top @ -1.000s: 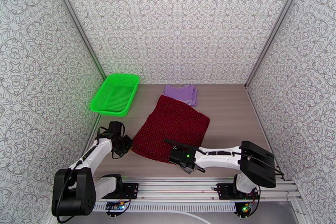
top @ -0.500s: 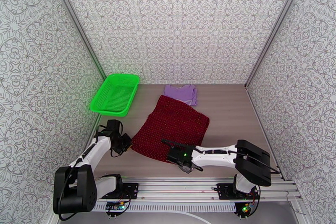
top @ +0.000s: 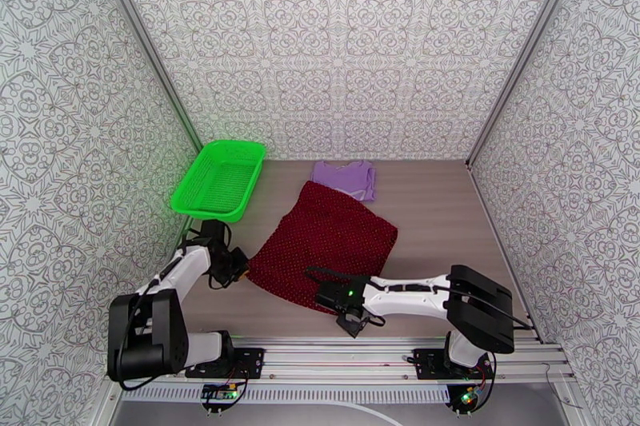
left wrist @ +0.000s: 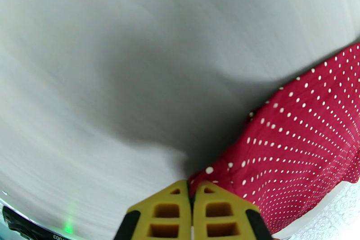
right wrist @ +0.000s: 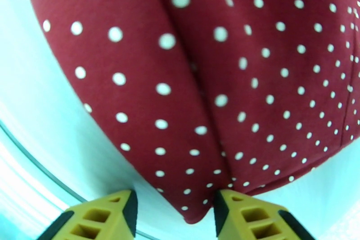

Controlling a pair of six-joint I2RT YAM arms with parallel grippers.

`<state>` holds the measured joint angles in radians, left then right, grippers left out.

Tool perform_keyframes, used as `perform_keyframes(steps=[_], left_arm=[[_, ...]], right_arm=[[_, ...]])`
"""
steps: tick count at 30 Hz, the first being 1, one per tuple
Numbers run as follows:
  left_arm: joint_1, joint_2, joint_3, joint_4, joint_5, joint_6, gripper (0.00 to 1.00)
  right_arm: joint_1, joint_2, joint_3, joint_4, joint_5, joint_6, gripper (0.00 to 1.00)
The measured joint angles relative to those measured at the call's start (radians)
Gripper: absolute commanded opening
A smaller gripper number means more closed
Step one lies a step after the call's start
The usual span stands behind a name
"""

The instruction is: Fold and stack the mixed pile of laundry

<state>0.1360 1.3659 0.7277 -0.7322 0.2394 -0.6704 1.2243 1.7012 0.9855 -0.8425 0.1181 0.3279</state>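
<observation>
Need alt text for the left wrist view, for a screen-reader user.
Two yellow fingers, closed together at the bottom edge, pinch the corner of a dark red garment with white dots, which spreads toward the lower right. Grey table surface lies behind, blurred.

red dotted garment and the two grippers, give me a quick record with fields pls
red dotted garment: spread flat on the table, far edge reaching the purple T-shirt
left gripper: shut, pinching the garment's left corner
right gripper: open, fingers either side of the near hem
green basket: back left, apart from both garments
</observation>
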Motion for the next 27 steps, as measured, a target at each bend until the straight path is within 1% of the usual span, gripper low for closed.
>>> perform_keyframes(steps=[2,8,10,11,18,22,27], left_arm=[[0.0,0.007,0.01,-0.001,0.0,0.003,0.0],[0.0,0.0,0.011,-0.001,0.0,0.014,0.0],[0.0,-0.019,0.011,-0.004,0.006,0.017,0.0],[0.0,-0.032,0.011,-0.008,0.011,0.017,0.0],[0.0,-0.179,0.008,-0.067,0.051,0.02,0.0],[-0.016,-0.283,0.007,-0.124,0.06,0.016,0.0],[-0.03,-0.384,0.007,-0.177,0.079,-0.021,0.0]], right_arm=[[0.0,0.015,0.015,-0.012,0.0,-0.003,0.45],[0.009,0.075,0.076,-0.056,-0.006,0.017,0.22],[0.01,0.087,0.088,-0.061,0.009,0.034,0.11],[0.01,0.092,0.092,-0.064,0.023,0.045,0.01],[0.014,0.069,0.082,-0.052,0.043,0.079,0.0],[0.021,0.005,0.059,-0.027,-0.019,0.067,0.0],[0.04,-0.142,0.051,-0.004,-0.137,0.066,0.0]])
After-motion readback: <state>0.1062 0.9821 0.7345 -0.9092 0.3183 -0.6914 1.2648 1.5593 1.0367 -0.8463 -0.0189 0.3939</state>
